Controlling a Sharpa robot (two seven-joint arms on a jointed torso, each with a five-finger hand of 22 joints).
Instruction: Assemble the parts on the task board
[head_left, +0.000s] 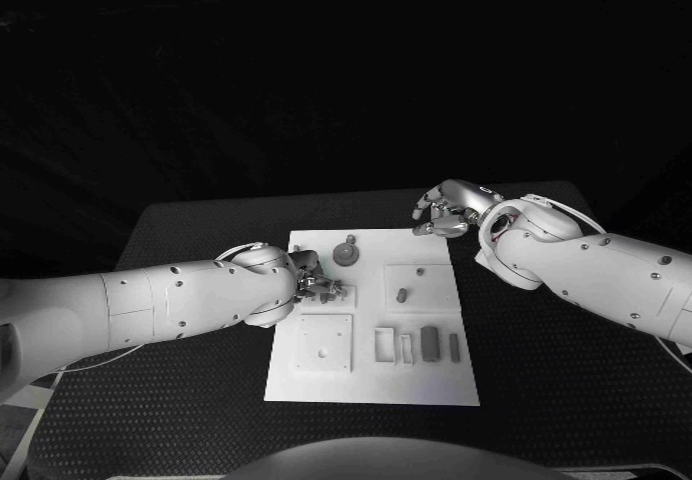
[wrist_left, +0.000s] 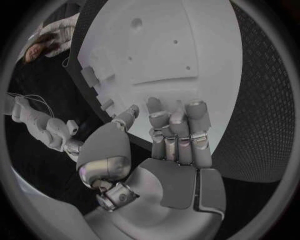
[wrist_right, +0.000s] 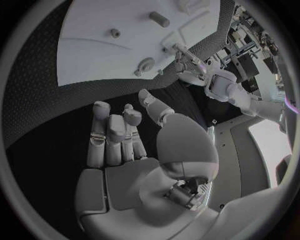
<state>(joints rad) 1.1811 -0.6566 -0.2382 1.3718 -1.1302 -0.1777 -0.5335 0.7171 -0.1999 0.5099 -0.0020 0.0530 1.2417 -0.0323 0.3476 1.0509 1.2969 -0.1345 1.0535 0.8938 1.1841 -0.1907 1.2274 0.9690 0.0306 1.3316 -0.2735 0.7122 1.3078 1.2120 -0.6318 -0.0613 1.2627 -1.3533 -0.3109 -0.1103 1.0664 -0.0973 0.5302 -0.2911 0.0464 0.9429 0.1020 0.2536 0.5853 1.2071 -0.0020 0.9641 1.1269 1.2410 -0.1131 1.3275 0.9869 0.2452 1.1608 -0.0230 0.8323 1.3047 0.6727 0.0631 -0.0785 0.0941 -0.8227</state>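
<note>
Head view shows one white task board (head_left: 378, 375) at mid-frame on the desk (head_left: 562, 400), carrying several small grey parts (head_left: 428, 342), the left hand (head_left: 320, 288) on its left edge, fingers' state unclear, and the right hand (head_left: 444, 212) at upper right, empty, fingers loosely curled.

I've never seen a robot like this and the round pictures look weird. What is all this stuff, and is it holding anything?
It is a robot with two white arms, each ending in a silver hand. The square picture looks down from its head. The round ones come from cameras at its wrists, behind each hand.

On the black table lies a white task board with small parts, like a round part and some upright blocks.

The left hand reaches over the board's edge. The right hand hovers beyond the board's far corner. Both palms look empty.
</note>
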